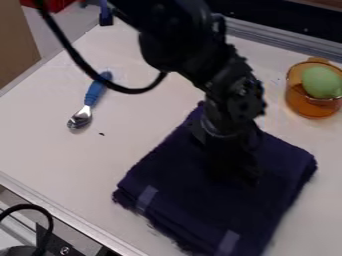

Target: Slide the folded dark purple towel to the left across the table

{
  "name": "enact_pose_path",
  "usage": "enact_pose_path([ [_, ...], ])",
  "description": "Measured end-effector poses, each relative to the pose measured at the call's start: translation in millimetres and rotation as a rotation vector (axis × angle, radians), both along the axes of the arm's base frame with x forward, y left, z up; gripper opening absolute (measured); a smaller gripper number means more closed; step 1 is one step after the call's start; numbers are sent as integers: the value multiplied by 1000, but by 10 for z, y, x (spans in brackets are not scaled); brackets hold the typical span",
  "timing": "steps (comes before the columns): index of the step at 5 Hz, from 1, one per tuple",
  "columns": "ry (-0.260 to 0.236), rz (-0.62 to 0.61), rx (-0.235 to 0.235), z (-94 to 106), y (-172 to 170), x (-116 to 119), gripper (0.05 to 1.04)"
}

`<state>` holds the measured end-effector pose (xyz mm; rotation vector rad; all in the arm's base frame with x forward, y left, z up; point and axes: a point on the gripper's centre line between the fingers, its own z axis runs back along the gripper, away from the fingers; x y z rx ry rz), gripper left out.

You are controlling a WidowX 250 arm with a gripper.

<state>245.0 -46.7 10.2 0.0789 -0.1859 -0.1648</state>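
The black gripper [234, 172] hangs low over the upper middle part of a folded dark blue towel [194, 200]. Black against dark cloth, its tips blend into the towel, and I cannot tell whether they touch it. The towel lies flat on the white table, with two lighter stripes near its lower left edge. Left of the arm lies a spoon [91, 102] with a blue handle and a metal bowl. At the right stands an amber transparent cup [310, 106] with a pale green rounded object [322, 82] in it.
The white table [40, 145] has a metal edge at the lower left and a metal rail [280, 42] along the back. A black cable loops from the arm above the spoon. Another black cable [47, 217] curves at the lower left corner, outside the table edge.
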Motion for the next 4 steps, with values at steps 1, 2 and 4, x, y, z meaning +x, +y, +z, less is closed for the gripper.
enact_pose_path([
  [1,0,12,7,5,105,16,52],
  [2,3,14,15,9,235,33,52],
  [4,1,47,9,19,423,24,52],
])
